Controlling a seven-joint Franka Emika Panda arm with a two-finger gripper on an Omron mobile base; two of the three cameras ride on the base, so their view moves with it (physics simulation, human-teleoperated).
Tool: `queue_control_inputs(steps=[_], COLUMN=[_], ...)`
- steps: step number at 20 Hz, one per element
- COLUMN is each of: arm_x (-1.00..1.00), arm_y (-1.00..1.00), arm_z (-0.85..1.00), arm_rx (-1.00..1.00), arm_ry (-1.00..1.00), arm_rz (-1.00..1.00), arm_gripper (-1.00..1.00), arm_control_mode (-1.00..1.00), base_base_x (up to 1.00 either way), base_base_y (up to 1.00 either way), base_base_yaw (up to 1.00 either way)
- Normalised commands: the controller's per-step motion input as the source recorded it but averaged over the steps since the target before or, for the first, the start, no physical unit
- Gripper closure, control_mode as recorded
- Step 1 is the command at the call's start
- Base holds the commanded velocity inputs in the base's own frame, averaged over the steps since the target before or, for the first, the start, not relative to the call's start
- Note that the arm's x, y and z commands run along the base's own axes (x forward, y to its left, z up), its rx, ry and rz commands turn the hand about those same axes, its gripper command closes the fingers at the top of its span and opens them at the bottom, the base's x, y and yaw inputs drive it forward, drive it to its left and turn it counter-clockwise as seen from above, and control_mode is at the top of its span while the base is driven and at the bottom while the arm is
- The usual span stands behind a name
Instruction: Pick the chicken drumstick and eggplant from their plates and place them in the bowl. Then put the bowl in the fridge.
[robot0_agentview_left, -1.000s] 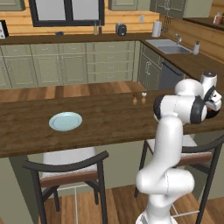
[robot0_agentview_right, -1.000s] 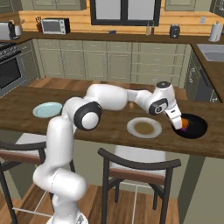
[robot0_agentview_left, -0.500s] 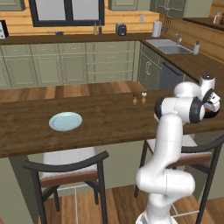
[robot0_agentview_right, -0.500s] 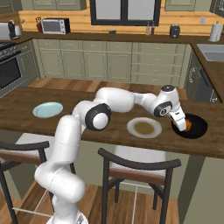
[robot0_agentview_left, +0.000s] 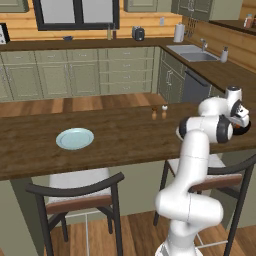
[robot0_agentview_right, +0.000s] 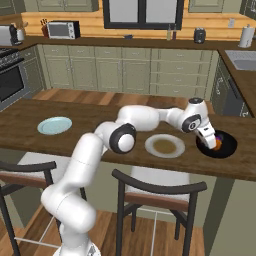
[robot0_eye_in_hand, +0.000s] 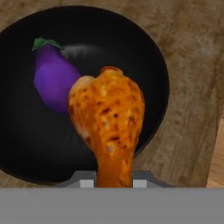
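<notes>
While clamped by its narrow end in the gripper, chicken drumstick hanging fat end down over the black bowl. Purple eggplant lying inside the bowl. Beside the bowl on the wooden counter, cream plate; farther left, pale blue plate.

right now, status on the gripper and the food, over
Gripper shut on the orange-brown chicken drumstick, held over the glossy black bowl. Glossy purple eggplant already in the bowl. Cream-white plate with tan centre bare beside it. Nothing in the way.
</notes>
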Motion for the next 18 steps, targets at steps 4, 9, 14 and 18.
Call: queue_control_inputs(steps=[4,9,14,18], arm_x=[0.06,0.0,0.0,0.01], arm_y=[-0.06,-0.02,0.0,-0.04], arm_z=[-0.27,-0.08,-0.08,-0.03], arm_rx=[0.0,0.0,0.0,0.0], arm_ry=[0.04,0.0,0.0,0.0], arm_rz=[0.0,0.0,0.0,0.0], arm_gripper=[1.0,1.0,-1.0,-1.0], arm_control_mode=[-1.0,-1.0,-1.0,-1.0], base_base_x=[0.0,0.0,0.0,0.0], base_base_y=[0.0,0.0,0.0,0.0], base_base_yaw=[0.0,0.0,0.0,0.0])
